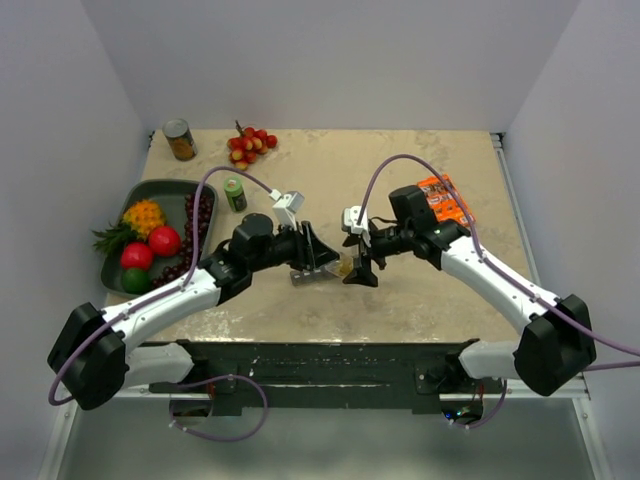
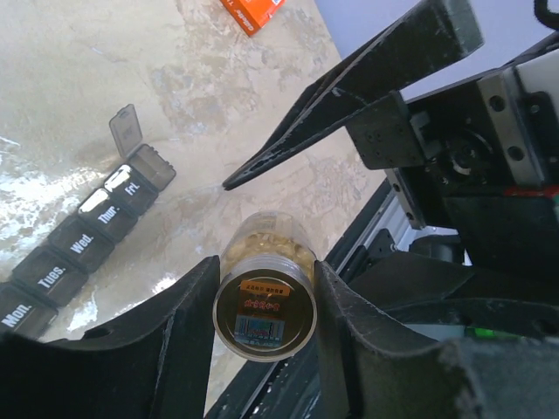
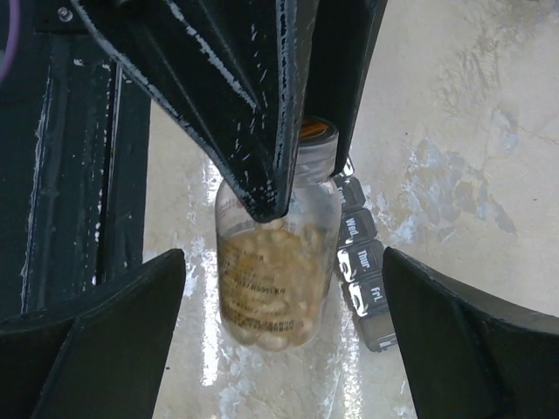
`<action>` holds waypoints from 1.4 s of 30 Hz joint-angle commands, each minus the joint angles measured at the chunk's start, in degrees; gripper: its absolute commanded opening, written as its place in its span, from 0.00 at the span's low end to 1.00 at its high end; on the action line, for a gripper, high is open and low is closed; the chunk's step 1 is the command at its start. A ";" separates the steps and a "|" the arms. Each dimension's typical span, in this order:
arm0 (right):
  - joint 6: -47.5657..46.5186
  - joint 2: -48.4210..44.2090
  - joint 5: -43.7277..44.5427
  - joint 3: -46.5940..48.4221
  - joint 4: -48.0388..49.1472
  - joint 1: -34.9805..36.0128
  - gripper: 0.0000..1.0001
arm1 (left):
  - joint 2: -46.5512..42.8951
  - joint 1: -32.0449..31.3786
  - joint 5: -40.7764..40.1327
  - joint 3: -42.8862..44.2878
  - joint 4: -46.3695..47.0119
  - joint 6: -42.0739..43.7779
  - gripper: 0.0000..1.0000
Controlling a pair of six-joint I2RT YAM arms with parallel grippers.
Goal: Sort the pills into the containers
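My left gripper (image 2: 265,266) is shut on a small clear bottle (image 2: 265,297), and its round labelled end faces the left wrist camera. The pills (image 3: 271,279) show as a yellowish-tan mass inside the bottle (image 3: 275,288). My right gripper (image 3: 281,257) is open. Its fingers stand wide on either side of the bottle's other end and touch nothing. The containers (image 2: 79,253) are a dark-grey strip of day-marked compartments lying on the table just beside the bottle, with one end lid (image 2: 127,131) up. In the top view, both grippers meet over the bottle (image 1: 343,266) near the table's front middle.
An orange packet (image 1: 444,199) lies at the right, behind the right arm. A green-capped bottle (image 1: 234,193) stands by the dark fruit tray (image 1: 150,187) on the left. A tin can (image 1: 180,139) and red-yellow berries (image 1: 250,144) sit at the back.
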 commanded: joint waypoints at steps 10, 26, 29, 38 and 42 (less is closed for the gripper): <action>1.03 2.33 -2.98 -1.60 2.67 2.70 0.62 | -0.59 -0.78 -0.07 2.51 9.31 -3.82 0.00; -9.69 2.43 -8.61 1.56 -8.85 3.23 0.00 | -10.25 -0.52 1.60 -1.44 9.86 5.03 0.87; -10.83 1.99 -8.70 1.56 -9.73 3.14 0.00 | -13.86 0.10 0.72 -0.04 3.29 13.53 0.90; -15.58 1.02 -10.02 1.47 -12.98 3.23 0.00 | -27.58 0.01 13.71 -6.80 2.89 46.53 0.91; -16.20 1.02 -10.37 1.56 -13.77 3.23 0.00 | -22.76 0.01 21.09 -4.44 -0.26 51.63 0.89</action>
